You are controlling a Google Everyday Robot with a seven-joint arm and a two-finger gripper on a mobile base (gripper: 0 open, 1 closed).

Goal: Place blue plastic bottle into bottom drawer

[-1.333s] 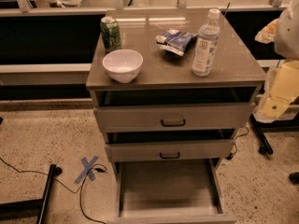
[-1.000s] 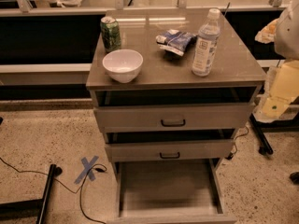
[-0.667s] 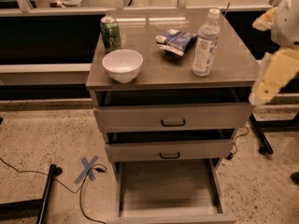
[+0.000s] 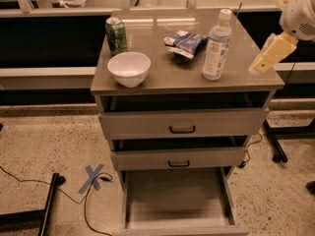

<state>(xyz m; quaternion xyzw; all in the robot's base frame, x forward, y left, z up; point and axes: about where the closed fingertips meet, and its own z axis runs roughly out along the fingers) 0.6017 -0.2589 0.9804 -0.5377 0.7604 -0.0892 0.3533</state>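
The blue plastic bottle, clear with a white cap and a pale label, stands upright on the right side of the grey cabinet top. The bottom drawer is pulled out wide and shows a plain grey inside with nothing in it. My gripper, pale yellow on a white arm, hovers at the cabinet's right edge, to the right of the bottle and apart from it. It holds nothing.
A green soda can, a white bowl and a blue-and-white snack bag sit on the cabinet top. The two upper drawers are slightly open. Cables, blue tape and black stand legs lie on the floor.
My gripper has swung left, closer to the bottle. The objects have not moved.
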